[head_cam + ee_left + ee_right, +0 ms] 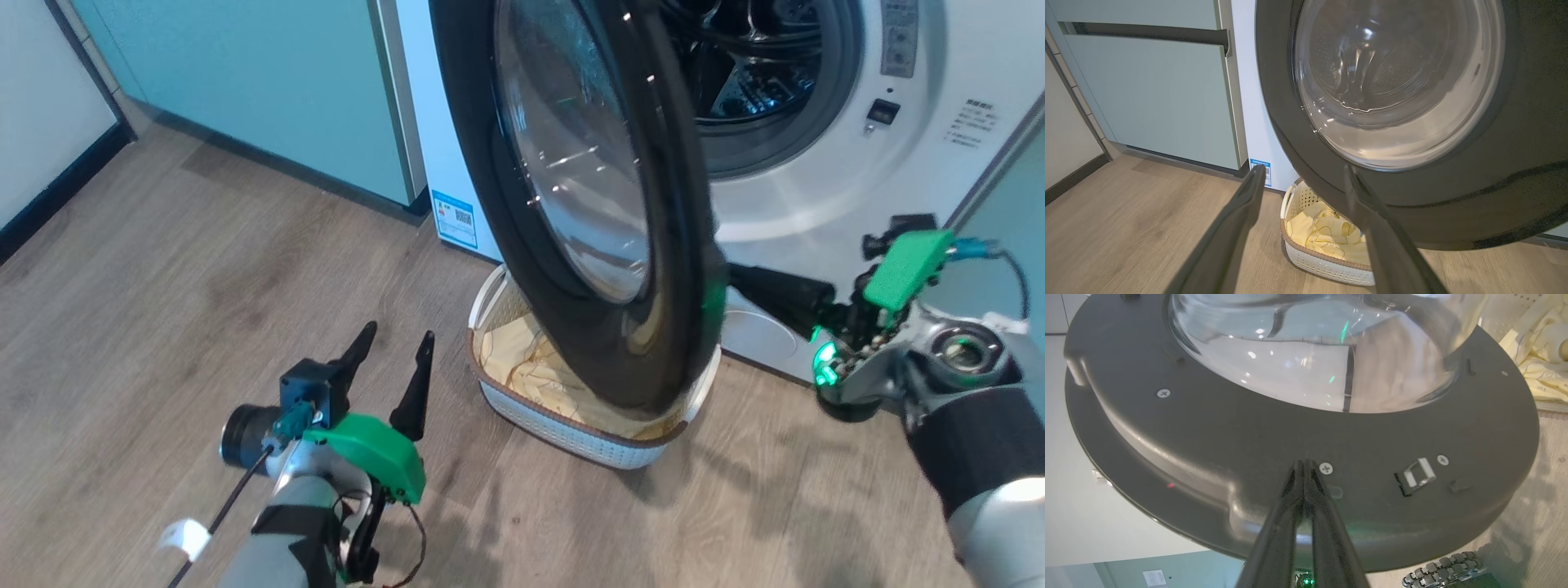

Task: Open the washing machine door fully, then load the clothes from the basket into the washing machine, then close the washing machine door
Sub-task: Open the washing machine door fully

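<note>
Wood-look plank floor (163, 269) is stretching before pale green cabinets (269, 90), beside which the big white front-loading washing machine (816, 188) is standing. Its large round glossy black door (686, 204), with a clear bulging glass bowl, is hanging part-way open, angled out over the small cream perforated plastic basket (571, 437) sitting on the floor just before the machine. Soft pale yellow clothes (522, 359) are lying inside the basket. The right gripper (1304, 463), fingers pressed together and holding nothing, is resting its tips against the door's inner face. The left gripper (397, 332) is hovering left of the basket, fingers spread wide and empty.
</note>
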Controlling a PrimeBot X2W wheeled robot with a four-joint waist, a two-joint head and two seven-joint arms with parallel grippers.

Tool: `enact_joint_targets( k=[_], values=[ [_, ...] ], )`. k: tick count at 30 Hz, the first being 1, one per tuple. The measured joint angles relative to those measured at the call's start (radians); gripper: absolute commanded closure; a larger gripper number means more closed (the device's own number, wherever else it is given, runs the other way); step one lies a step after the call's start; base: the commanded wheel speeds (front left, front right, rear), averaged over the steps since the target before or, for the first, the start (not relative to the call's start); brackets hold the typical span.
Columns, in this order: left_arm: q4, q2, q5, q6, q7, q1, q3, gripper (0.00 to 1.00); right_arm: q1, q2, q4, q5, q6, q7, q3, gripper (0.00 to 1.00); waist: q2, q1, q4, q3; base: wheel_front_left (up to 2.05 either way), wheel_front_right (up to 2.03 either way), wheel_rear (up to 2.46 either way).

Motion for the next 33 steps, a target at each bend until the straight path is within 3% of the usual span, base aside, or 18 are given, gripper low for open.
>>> enact_joint_targets(
  k=[10, 22, 33],
  values=[
    [0.006, 0.002, 0.017, -0.016, 0.0, 0.024, 0.016, 0.0, 0.022, 0.032, -0.011, 0.03, 0.0, -0.005, 0.072, 1.0, 0.0, 0.0, -0.013, -0.022, 0.0, 0.0, 0.0],
    [0.007, 0.002, 0.026, -0.022, 0.0, 0.024, 0.041, 0.0, 0.026, 0.034, -0.058, 0.184, 0.0, -0.065, 0.236, 1.0, 0.0, 0.0, -0.02, -0.02, 0.0, 0.0, 0.0],
    [0.008, 0.002, 0.034, -0.025, 0.0, 0.024, 0.05, 0.0, 0.03, 0.035, -0.07, 0.199, 0.0, -0.13, 0.219, 1.0, 0.0, 0.0, -0.037, -0.032, 0.0, 0.0, 0.0]
  ],
)
